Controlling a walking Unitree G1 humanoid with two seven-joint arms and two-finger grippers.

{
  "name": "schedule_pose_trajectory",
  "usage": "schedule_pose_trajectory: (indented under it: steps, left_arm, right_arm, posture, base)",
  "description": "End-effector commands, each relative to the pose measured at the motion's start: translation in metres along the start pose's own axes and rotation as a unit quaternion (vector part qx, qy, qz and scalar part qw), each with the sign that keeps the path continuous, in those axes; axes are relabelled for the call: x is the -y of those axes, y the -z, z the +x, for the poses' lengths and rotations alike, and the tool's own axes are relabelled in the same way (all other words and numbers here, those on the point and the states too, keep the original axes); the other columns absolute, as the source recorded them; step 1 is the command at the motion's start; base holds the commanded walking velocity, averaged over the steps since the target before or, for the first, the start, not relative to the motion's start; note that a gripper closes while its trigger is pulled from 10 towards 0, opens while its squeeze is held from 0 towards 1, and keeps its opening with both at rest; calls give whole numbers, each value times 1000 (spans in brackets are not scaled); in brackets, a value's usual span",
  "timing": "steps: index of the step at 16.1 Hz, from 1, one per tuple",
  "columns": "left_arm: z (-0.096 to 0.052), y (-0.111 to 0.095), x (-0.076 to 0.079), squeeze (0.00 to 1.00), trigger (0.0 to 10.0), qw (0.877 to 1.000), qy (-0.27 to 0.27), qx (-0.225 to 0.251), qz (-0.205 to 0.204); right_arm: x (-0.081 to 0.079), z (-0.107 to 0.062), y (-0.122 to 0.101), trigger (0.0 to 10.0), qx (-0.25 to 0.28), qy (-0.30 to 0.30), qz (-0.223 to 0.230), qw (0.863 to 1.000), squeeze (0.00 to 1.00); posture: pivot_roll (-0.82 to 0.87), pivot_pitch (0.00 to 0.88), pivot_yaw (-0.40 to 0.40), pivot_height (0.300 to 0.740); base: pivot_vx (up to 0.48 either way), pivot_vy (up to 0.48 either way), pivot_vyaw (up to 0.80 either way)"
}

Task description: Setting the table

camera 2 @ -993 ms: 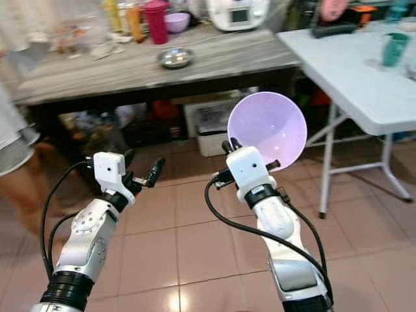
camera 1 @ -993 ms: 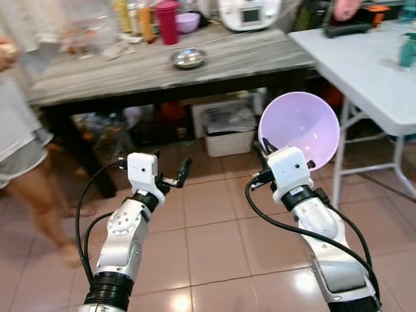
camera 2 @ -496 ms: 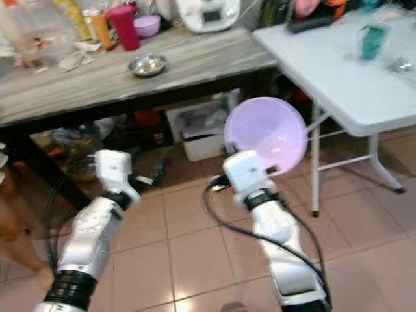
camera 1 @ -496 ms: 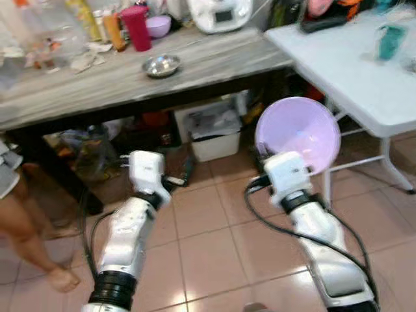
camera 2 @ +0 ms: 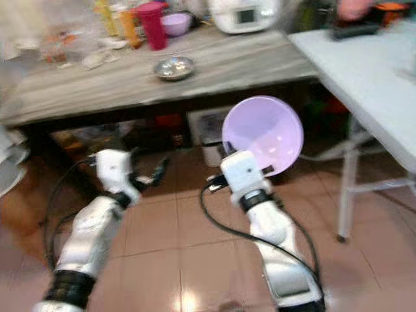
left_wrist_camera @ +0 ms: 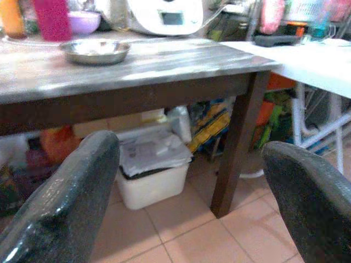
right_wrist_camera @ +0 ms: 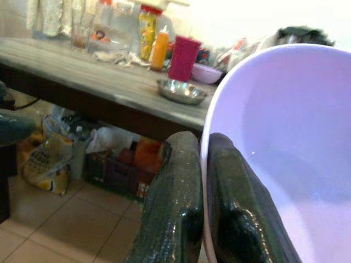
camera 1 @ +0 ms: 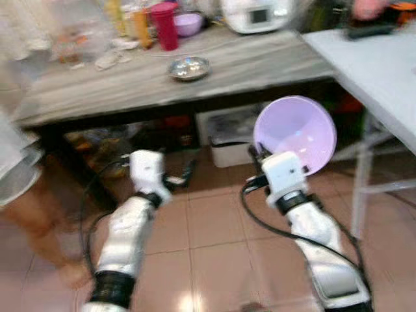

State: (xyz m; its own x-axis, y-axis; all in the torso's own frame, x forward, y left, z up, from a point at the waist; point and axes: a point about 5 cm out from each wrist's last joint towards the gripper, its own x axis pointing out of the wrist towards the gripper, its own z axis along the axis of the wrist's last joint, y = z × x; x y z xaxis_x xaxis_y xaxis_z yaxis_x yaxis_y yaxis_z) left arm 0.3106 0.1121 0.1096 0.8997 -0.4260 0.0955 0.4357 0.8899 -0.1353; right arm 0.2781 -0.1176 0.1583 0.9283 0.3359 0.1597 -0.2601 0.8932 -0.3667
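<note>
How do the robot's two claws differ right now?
The right gripper is shut on the rim of the lilac bowl, holding it tilted up; the left gripper carries nothing. The right one's fingers sit pressed together, the left one's fingers spread wide apart. Both hang above the tiled floor.

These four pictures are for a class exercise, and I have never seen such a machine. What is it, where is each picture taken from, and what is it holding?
It is a walking humanoid robot with two silver arms, each ending in two black fingers. Two pictures come from cameras in its head, looking down at its own arms; the other two come from a camera on each wrist. The right gripper pinches the rim of a lilac bowl, carried above the tiled floor. The left gripper is open and holds nothing. Ahead, a grey wooden table bears a metal dish, a red cup and bottles. A white folding table stands to the right.
</note>
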Motion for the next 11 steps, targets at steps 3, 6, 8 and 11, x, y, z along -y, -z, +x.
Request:
schedule_pose_trajectory:
  steps: [3,6,8,11]
  left_arm:
    - [-5,-2,-11,0,10000,1000,-11,-4,10]
    - [-6,-1,-9,0,10000,1000,-8,-4,8]
    - [-7,0,-6,0,10000,1000,-5,-5,6]
    - [-8,1,-5,0,10000,1000,-3,-6,4]
  right_arm:
    - [-3,1,-7,10000,15,2,4,1000,0]
    - [0,2,-6,10000,9,11,9,1000,0]
    - [0,2,-5,10000,6,15,20,1000,0]
    - [0,2,-6,10000,7,14,18,1000,0]
  posture:
    - [-309,63,110,740]
    - [-308,61,105,740]
    - [-306,62,104,740]
    - [-306,61,105,740]
  base:
    - [363,0,0]
    - [363,0,0]
    - [364,0,-763]
    - [365,0,-706]
